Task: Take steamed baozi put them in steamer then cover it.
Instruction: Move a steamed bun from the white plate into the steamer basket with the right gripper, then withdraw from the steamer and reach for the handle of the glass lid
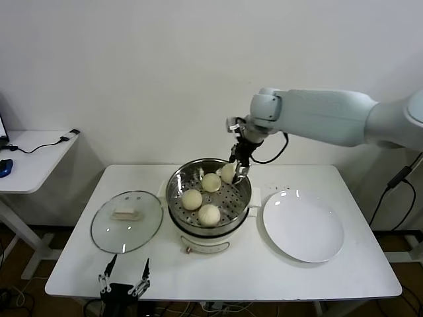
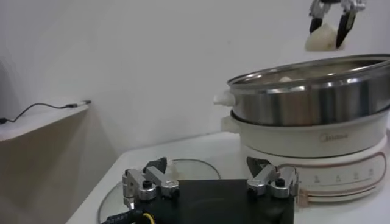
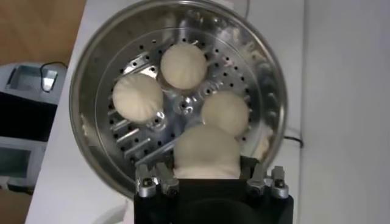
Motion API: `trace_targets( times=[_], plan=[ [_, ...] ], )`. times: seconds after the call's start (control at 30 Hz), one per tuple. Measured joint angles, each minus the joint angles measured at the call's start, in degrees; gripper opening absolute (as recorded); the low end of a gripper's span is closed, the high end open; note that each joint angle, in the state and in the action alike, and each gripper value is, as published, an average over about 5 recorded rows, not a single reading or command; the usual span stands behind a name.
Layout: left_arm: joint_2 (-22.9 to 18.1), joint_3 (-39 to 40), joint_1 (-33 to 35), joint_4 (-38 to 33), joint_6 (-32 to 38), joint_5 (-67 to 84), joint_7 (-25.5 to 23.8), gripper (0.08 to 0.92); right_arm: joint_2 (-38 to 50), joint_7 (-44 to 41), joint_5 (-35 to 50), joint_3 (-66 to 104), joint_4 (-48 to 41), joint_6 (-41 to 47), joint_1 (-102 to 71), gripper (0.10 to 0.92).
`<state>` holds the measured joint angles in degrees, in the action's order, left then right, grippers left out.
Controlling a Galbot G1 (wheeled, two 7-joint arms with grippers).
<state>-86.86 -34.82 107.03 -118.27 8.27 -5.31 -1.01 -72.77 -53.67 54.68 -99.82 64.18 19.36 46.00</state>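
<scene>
From my remote station I see four cream-white steamed baozi (image 1: 209, 214), finely pleated on top, against the shiny steel of the steamer (image 1: 176, 188), whose tray (image 3: 140, 131) is dotted with rows of small round holes. The steamer's base is cream-white with faint pinkish line markings on its front. The cover (image 1: 126, 220) is clear glass with a silvery rim and a cream-white handle. The plate (image 1: 303, 226) is plain glossy white, the worktop (image 1: 344, 277) matte white, the wall off-white. The right claw (image 1: 238, 162) is black with silver fittings on a pale grey-white arm; the left claw (image 1: 124, 276) is black and silver too.
</scene>
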Motion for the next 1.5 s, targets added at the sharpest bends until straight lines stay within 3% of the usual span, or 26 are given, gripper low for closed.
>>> trace_targets(
  times=[0.43,0.7,0.97,1.27,1.5],
  plan=[
    [0.18,-0.26,-0.6,0.93,0.03,0.46,-0.01,0.823,-1.75,1.52,-2.37,-1.54,-0.89,0.65,-4.86,0.699],
    [0.18,-0.11,-0.86,0.88,-0.22,0.41,-0.03,0.823,-2.18,1.38,-3.29,-0.88,-2.12,0.91,-6.2,0.816],
    [-0.05,0.08,-0.86,0.83,-0.3,0.12,-0.04,0.823,-1.16,-0.41,-3.6,0.12,-2.1,0.11,-5.25,0.823],
    [0.07,0.02,-0.85,0.72,-0.3,-0.14,-0.04,0.823,3.68,-1.08,-2.05,2.51,0.18,-2.86,-2.01,0.823],
    [0.1,0.05,-1.14,0.54,-0.42,-0.87,-0.12,0.823,12.24,6.55,-0.02,4.26,5.45,-10.76,-0.49,0.823]
  ],
)
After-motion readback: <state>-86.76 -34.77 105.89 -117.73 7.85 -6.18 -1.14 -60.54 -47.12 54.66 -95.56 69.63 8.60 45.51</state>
